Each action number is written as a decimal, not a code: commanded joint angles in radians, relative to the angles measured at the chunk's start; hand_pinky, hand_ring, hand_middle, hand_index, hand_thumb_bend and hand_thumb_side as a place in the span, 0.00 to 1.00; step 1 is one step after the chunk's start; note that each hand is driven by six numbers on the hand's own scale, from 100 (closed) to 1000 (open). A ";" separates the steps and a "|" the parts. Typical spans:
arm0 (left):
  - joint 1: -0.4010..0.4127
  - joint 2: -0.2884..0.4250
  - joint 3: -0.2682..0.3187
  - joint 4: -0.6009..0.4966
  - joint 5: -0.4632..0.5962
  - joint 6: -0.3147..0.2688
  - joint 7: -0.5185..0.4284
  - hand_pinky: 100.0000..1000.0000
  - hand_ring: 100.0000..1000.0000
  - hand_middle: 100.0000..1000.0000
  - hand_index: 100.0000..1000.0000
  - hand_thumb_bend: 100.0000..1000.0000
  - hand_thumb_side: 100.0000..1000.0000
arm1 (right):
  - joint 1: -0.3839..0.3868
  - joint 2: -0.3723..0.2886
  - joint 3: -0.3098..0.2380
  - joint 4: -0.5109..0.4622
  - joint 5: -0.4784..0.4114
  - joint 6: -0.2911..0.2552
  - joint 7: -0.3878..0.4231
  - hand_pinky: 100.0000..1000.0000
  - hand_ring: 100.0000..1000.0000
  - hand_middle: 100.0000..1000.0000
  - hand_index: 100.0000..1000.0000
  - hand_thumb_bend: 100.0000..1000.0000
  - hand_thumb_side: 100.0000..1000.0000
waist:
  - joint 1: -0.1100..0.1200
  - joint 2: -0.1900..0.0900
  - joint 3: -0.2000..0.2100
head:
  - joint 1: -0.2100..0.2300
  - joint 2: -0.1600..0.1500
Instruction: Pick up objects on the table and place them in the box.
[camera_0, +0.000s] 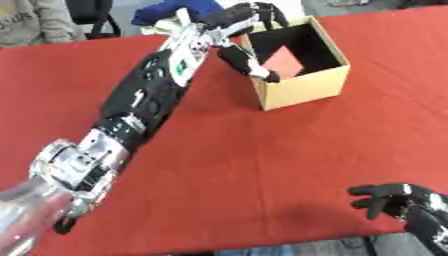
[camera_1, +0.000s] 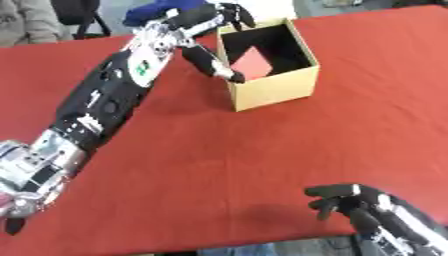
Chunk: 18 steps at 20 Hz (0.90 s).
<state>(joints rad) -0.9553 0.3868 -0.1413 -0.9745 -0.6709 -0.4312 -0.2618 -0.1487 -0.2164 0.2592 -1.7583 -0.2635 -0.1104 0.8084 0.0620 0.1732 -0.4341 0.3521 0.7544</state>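
Inside the cardboard box (camera_0: 302, 87), a red object (camera_0: 283, 61) is seen lying tilted against the dark interior. Just at the box's left rim, the left hand (camera_0: 234, 22) is spread wide and holds nothing, its thumb angled down along the near-left corner and its fingers over the far rim. All is carried on a red tabletop (camera_0: 262, 160). Near the lower right corner the right hand (camera_1: 350, 200) is held idle with relaxed fingers.
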 joint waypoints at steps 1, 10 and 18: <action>-0.005 0.039 0.016 -0.042 0.045 0.015 0.004 1.00 0.73 0.80 0.84 0.65 0.46 | -0.001 -0.009 -0.008 -0.013 -0.003 -0.001 -0.004 0.83 0.89 0.53 0.81 0.00 0.60 | -0.011 -0.019 0.009 | -0.007 0.000; 0.158 0.153 0.037 -0.331 0.391 0.105 -0.026 1.00 0.66 0.71 0.81 0.46 0.46 | 0.014 -0.008 -0.020 -0.009 0.002 0.001 -0.016 0.83 0.89 0.53 0.81 0.00 0.60 | -0.014 -0.029 0.088 | -0.037 0.007; 0.383 0.249 0.151 -0.643 0.668 0.250 0.013 1.00 0.63 0.67 0.79 0.38 0.45 | 0.023 -0.004 -0.035 -0.009 0.010 0.002 -0.031 0.83 0.89 0.53 0.81 0.00 0.61 | -0.019 -0.024 0.147 | -0.063 0.010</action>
<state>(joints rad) -0.5612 0.5929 -0.0172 -1.5611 -0.0394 -0.1989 -0.2565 -0.1222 -0.2161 0.2334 -1.7550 -0.2569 -0.1080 0.7833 0.0462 0.1604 -0.2846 0.2940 0.7568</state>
